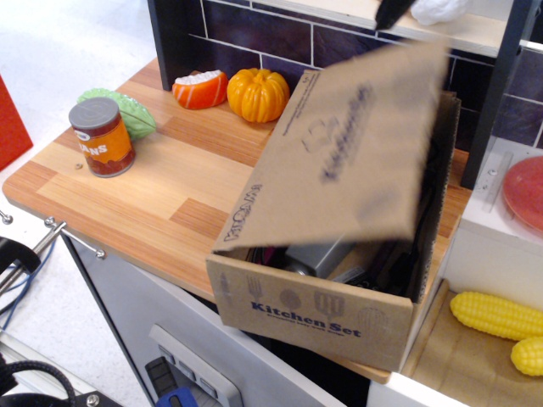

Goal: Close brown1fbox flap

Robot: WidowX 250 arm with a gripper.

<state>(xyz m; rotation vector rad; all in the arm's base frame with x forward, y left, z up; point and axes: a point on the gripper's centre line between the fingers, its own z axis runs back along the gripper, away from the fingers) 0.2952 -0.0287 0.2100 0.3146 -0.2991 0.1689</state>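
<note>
The brown1fbox (314,314) stands at the counter's front edge, with "Kitchen Set" in dark blue on its front wall. The flap (339,161) lies tilted over the opening, printed face up, blurred by motion. Its free edge is still raised above the right wall. Under it a grey block (318,254) and dark cables show through the front gap. A dark blurred shape at the top edge, just above the flap's far corner, looks like my gripper (392,12). Its fingers are not visible.
On the wooden counter (153,195) to the left stand a red can (103,136), a green vegetable (131,108), a red-orange slice (200,89) and a pumpkin (257,93). A black post (496,85), a red plate (524,191) and yellow corn (496,315) are on the right.
</note>
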